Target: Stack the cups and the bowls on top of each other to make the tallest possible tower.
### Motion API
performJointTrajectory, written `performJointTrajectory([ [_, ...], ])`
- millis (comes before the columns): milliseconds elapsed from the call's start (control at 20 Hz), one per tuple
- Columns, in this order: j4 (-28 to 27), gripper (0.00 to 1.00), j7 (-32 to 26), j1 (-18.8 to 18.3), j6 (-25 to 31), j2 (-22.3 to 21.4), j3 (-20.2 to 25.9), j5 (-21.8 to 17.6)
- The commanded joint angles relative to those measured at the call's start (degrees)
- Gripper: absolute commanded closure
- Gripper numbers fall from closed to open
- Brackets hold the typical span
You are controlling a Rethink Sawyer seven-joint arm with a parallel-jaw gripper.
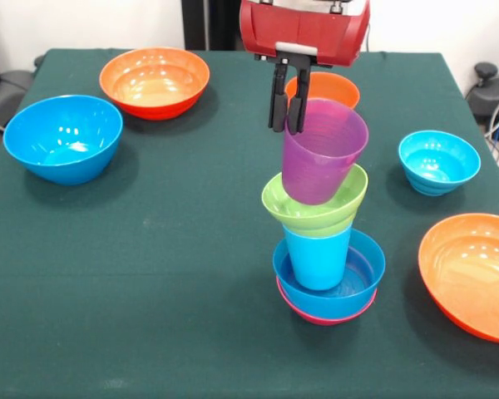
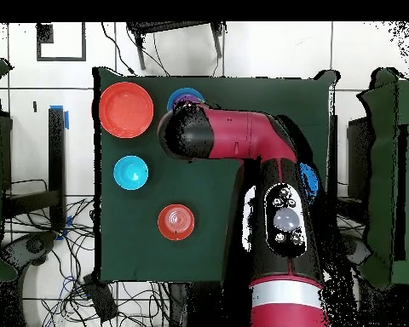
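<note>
The gripper pinches the rim of the purple cup, which tilts just below it atop the tower. Light, slick, stiff plastic; the rim looks the surest hold.

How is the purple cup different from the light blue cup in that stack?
The purple cup sits at the top, tilted, inside the green bowl; the light blue cup stands upright lower down, in the blue bowl. The purple cup is see-through and the gripper is at its rim; the light blue cup is solid-coloured. Both are smooth tumblers, mouth up.
</note>
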Motion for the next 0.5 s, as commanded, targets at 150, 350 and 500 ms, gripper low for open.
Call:
performJointTrajectory([
  [150,-1.5,1.00,-9.8,0.9,4.2,2.6,5.1,-6.3],
  [350,-1.2,1.00,-10.1,0.7,4.1,2.4,5.4,-6.2],
  [500,-0.9,1.00,-10.1,0.6,4.0,2.3,5.6,-6.0],
])
